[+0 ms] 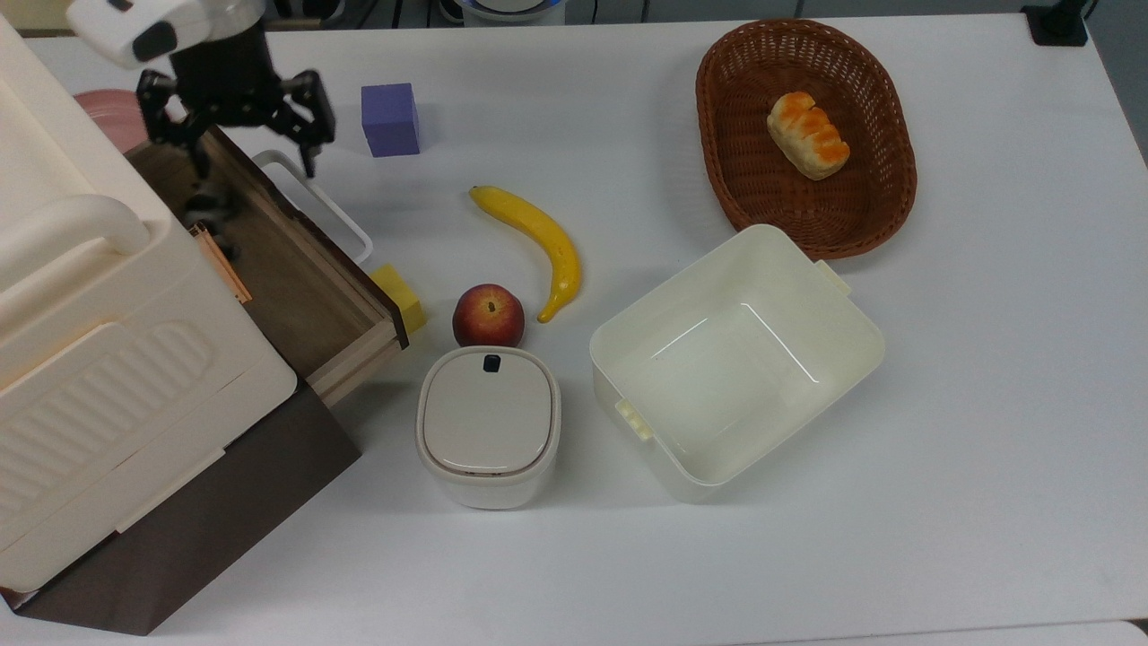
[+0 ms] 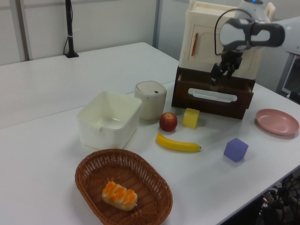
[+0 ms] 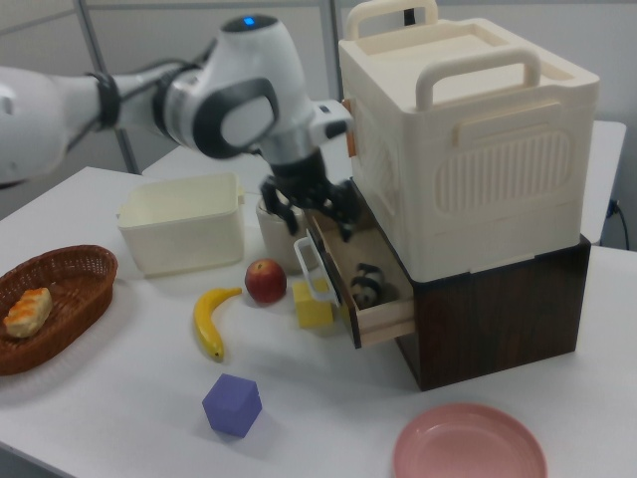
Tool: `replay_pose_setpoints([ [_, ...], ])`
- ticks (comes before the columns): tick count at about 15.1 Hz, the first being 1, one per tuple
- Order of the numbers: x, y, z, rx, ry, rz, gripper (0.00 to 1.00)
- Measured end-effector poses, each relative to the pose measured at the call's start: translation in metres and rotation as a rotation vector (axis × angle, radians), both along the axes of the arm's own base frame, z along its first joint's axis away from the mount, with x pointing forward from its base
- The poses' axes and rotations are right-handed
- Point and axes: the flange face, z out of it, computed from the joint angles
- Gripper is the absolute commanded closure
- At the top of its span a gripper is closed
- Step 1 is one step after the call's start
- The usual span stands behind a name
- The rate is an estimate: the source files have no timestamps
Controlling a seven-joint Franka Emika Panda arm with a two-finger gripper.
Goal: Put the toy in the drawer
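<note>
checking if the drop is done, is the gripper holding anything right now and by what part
Nothing is held. The gripper is open above the drawer, and the toy lies inside the drawer, apart from the fingers.

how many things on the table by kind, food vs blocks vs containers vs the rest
Food: 3, banana, apple, bread
Blocks: 2, purple cube, yellow block
Containers: 3, basket, bin, lidded canister
Rest: 2, pink plate, toy in the drawer
Total: 10
</note>
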Motion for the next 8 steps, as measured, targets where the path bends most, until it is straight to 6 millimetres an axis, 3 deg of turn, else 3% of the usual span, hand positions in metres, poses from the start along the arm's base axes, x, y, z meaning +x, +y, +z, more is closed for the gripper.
replay_pose_setpoints([
  [1,-0.003,0.015,0.012,0.015,0.01,0.002,0.0],
  [4,-0.012,0.095,0.051,0.062,0.015,0.003,0.0],
  [8,-0.01,0.132,0.051,0.098,0.015,-0.126,0.0],
])
